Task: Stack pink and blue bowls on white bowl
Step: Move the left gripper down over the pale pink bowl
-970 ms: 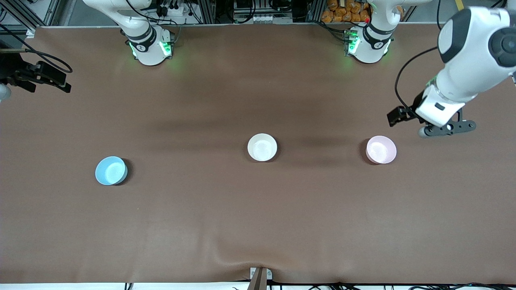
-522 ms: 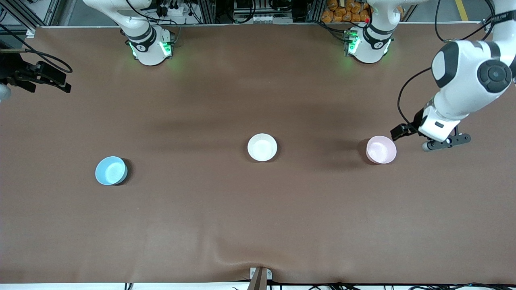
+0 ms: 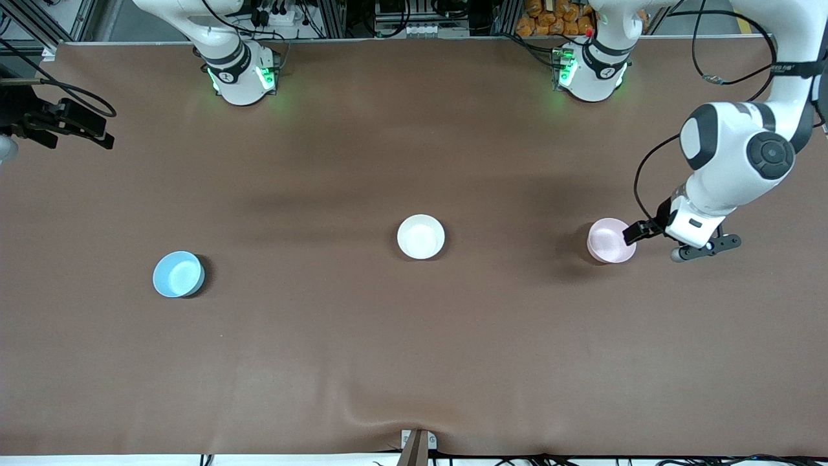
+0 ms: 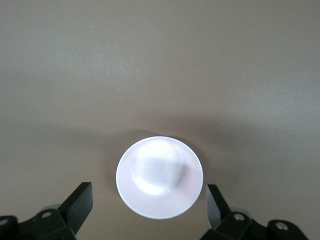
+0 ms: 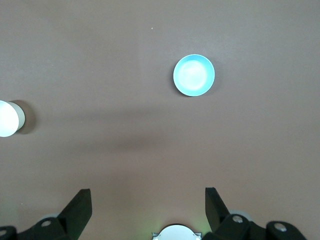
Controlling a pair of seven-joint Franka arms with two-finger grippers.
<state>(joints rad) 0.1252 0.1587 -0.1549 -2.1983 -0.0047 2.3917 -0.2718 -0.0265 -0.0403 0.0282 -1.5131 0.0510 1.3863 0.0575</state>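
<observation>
— Brown counter (image 3: 362, 362) is carrying three bowls in a row: blue bowl (image 3: 178, 274) toward the right arm's end, white bowl (image 3: 420, 237) in the middle as the base, pink bowl (image 3: 610, 240) toward the left arm's end.

— Why is the left tool (image 4: 149, 207) hanging there?

— It is lining up over the pink bowl, spread wide and empty, the bowl at 12 o'clock from its tips. Right tool (image 5: 148, 209) is waiting, wide and empty, high over the counter.
</observation>
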